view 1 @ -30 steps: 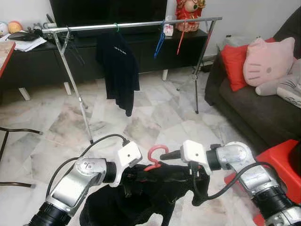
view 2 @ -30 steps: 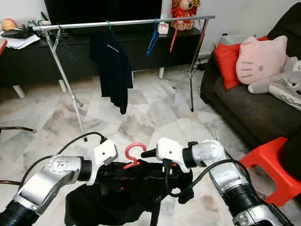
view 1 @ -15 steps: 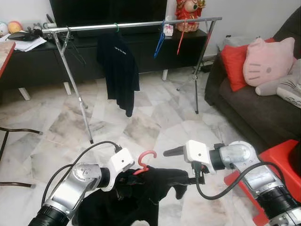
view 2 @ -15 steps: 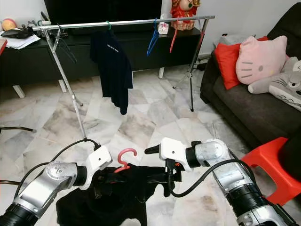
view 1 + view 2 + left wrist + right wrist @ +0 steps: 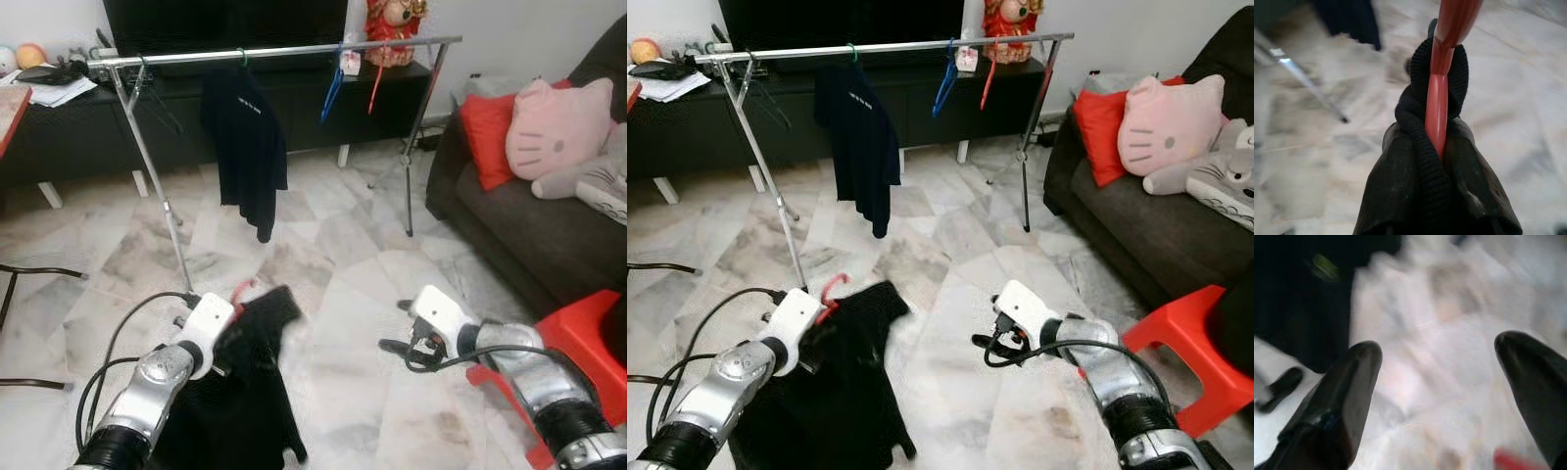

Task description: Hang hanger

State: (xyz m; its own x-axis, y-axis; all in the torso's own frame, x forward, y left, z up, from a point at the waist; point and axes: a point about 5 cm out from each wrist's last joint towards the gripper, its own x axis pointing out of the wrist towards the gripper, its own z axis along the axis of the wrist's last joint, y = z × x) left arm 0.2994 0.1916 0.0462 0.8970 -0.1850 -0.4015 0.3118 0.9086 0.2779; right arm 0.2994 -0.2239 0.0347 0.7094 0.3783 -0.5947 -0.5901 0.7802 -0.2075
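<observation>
The left gripper (image 5: 227, 311), at lower left, is clamping the red hanger (image 5: 1439, 105) through the black garment (image 5: 240, 392). The right gripper (image 5: 1442, 382) is hanging spread and empty at lower right. Next — lifting the hook toward the rail (image 5: 284, 50) at the top, without snagging cloth.

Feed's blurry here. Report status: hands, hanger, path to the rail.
Left hand shut on red hanger with black garment, low over floor. Right hand open, holding nothing. Rail ahead; black shirt and three hangers already on it.
</observation>
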